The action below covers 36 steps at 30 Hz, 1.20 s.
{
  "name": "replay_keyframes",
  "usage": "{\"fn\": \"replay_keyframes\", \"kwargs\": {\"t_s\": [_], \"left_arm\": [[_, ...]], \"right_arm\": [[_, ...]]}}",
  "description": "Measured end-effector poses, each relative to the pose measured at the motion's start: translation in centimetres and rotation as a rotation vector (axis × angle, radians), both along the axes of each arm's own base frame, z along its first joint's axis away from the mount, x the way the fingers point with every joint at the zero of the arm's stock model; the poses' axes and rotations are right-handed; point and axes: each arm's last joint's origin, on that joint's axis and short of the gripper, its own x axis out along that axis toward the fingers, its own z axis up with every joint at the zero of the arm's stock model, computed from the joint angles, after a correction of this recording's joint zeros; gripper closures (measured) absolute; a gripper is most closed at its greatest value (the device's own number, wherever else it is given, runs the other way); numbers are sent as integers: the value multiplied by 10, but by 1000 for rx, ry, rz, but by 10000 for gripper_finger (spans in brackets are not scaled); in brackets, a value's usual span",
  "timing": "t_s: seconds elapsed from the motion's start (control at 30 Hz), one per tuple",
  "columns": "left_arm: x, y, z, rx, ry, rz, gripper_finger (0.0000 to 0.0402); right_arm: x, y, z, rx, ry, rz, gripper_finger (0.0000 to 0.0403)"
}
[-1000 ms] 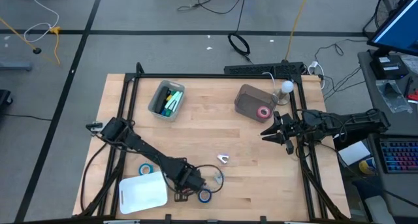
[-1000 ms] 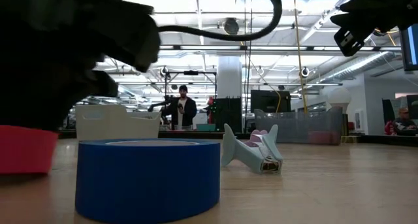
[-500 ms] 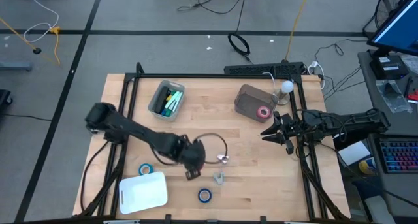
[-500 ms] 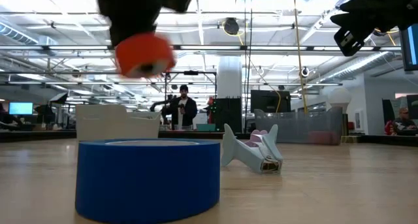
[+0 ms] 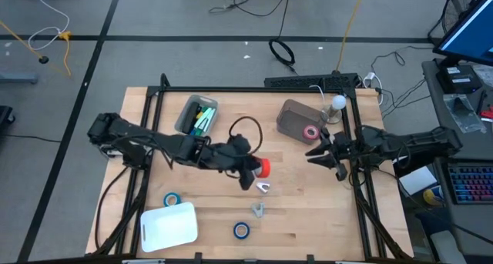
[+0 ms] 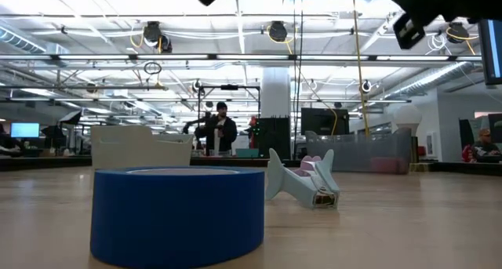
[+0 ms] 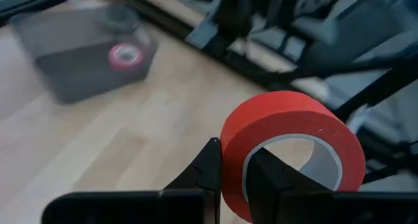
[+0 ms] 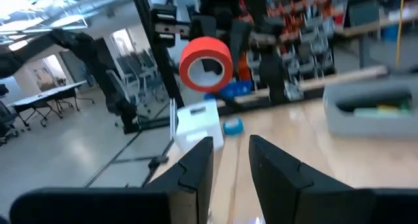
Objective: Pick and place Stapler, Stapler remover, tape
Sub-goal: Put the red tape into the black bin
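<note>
My left gripper (image 5: 256, 169) hangs above the middle of the table, shut on a red tape roll (image 5: 263, 168), which shows at the right of the left wrist view (image 7: 294, 152). Ahead of it stands a grey bin (image 5: 295, 118) with a pink tape roll (image 5: 311, 132) inside. Two blue tape rolls lie flat on the table, one at the near left (image 5: 172, 198) and one by the near edge (image 5: 242, 230). The second shows large in the low view (image 6: 176, 214). A pale staple remover (image 5: 263, 187) and another small pale thing (image 5: 258, 210) lie on the wood. My right gripper (image 5: 317, 156) waits open beside the grey bin. My left gripper pinches the red roll's wall (image 7: 232, 162) with one finger (image 7: 264, 178) inside the ring and the other (image 7: 208, 168) outside. The roll is lifted clear of the table and juts out past the fingertips, its hole facing sideways.
A light bin (image 5: 196, 116) with green and yellow things stands at the far left. A white flat container (image 5: 168, 224) sits at the near left corner. A white bulb-shaped thing (image 5: 337, 104) stands at the far right. Bare wood lies between the two bins. A person (image 6: 220, 128) stands far behind the table.
My left gripper has lifted the red roll off the table near the near edge. It has carried the roll up and toward the far right, nearer the grey bin. This has taken it away from the small pale thing and the blue roll by the near edge.
</note>
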Motion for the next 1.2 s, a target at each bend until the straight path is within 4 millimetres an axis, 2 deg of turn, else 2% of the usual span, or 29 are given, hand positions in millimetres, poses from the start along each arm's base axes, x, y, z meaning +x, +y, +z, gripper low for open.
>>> {"fn": "replay_keyframes", "kwargs": {"t_s": [0.33,0.53,0.73,0.9,0.97,1.2], "left_arm": [[19,20,-1,-208,-105,23,363],[28,38,-9,-350,-84,39,363],[40,62,-18,-487,-91,-3,363],[53,78,-25,-601,-129,-77,363],[59,82,-34,-645,-113,-103,363],[72,85,-46,-740,-136,-157,363]], "right_arm": [[31,4,6,-219,-174,-16,308],[47,5,1,-298,-199,-27,271],[54,2,1,-401,-228,-163,226],[56,0,0,-467,-215,-259,207],[56,-1,0,-471,-211,-276,204],[57,0,-3,-477,-196,-264,204]]}}
